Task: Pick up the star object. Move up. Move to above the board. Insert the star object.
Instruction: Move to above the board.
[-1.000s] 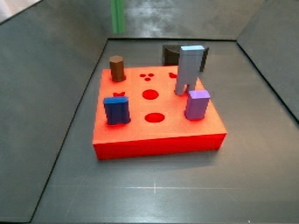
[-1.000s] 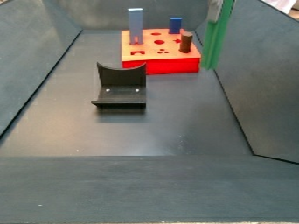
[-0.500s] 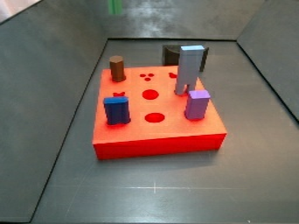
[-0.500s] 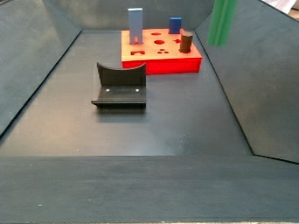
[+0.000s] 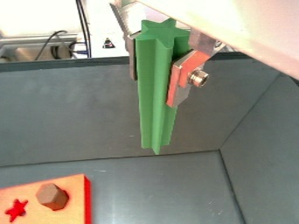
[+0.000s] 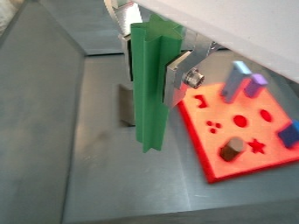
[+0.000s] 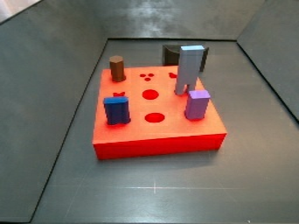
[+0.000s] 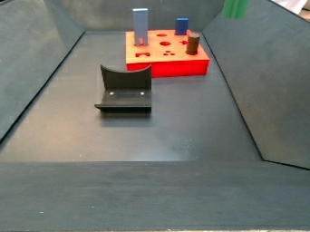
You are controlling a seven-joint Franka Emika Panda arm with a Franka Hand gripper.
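Gripper (image 5: 162, 66) of mine squeezes the star object (image 5: 156, 87), hanging straight down (long way up). I am high up, and the board (image 6: 239, 131) sits below, off to 1 side.

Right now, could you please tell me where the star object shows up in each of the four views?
Wrist view: star object hangs upright, centre, shut in the gripper.
Wrist view: star object centre, held upright.
Side view: not in it.
Side view: only its green lower tip shows at the top edge.
Shared landmark: the board, with its brown cylinder.
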